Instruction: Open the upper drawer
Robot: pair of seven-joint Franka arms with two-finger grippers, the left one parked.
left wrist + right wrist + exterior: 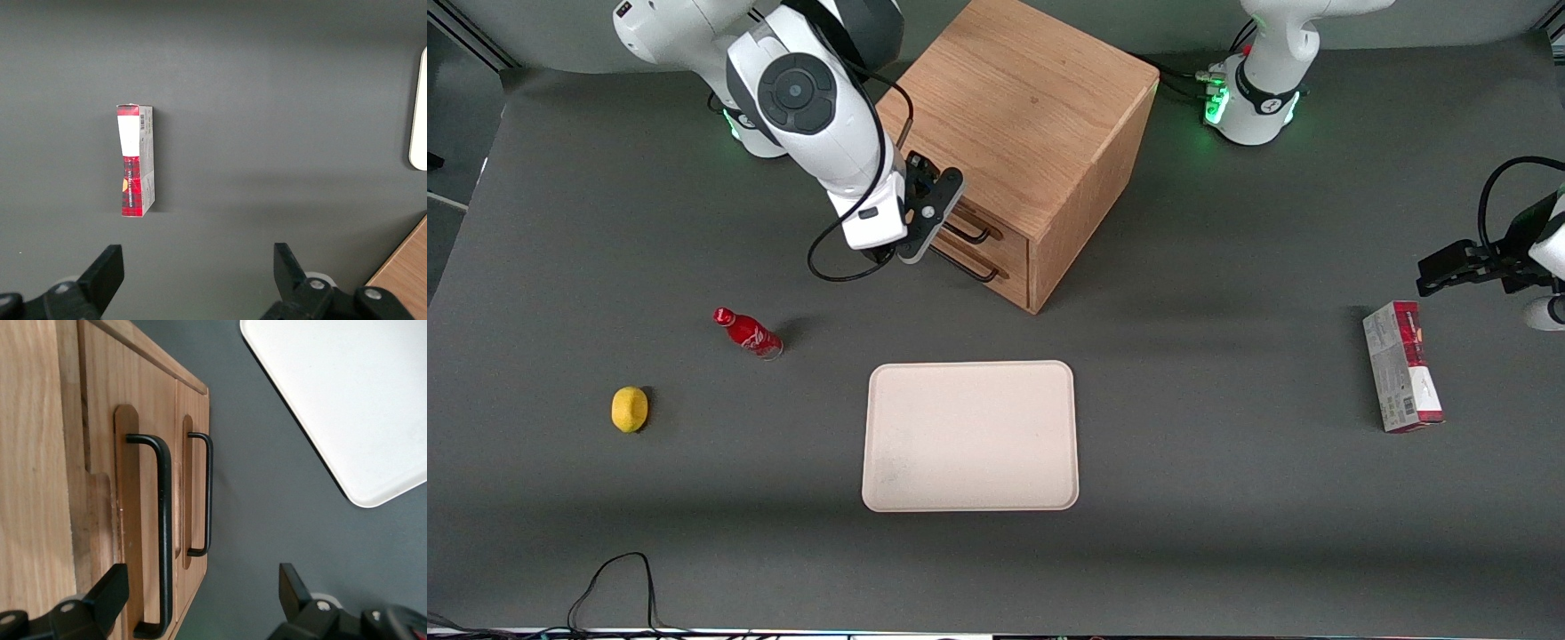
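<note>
**At the drawer fronts: pincer wide open, upper handle not yet between its fingers**

Seen from the front, the oak cabinet (1018, 133) stands on the grey table (1227, 533) between the two arm bases, its drawer face turned toward the working arm's end and toward the camera; the upper drawer (983, 227) is the top strip of that face and looks shut, flush with the lower drawer (996, 264) beneath it; the pincer (925, 213) hangs just in front of the face at about the upper drawer's height, holding nothing; its spread cannot be judged from this view; nearer the camera lie a pale tray (970, 436), a red bottle (748, 332) with white script too small to read, and a yellow lemon (630, 409).

From the left wrist, a red tartan carton (135, 160) lies on the table toward the parked arm's end; it carries a white panel and a barcode, but its lettering is not legible.

From the right wrist, both black bar handles show; the upper handle (160, 533) runs lengthwise toward the camera, its long axis parallel to the drawer's top edge; the pincer (203, 590) is spread wide and empty; one finger (107, 593) sits over the wood of the cabinet next to the bar, the other (293, 587) over bare table; the handle lies close to the first finger, apart from both. My reading: the approach is nearly done, and the coming move needs the fingers to straddle the bar across its length before closing.
</note>
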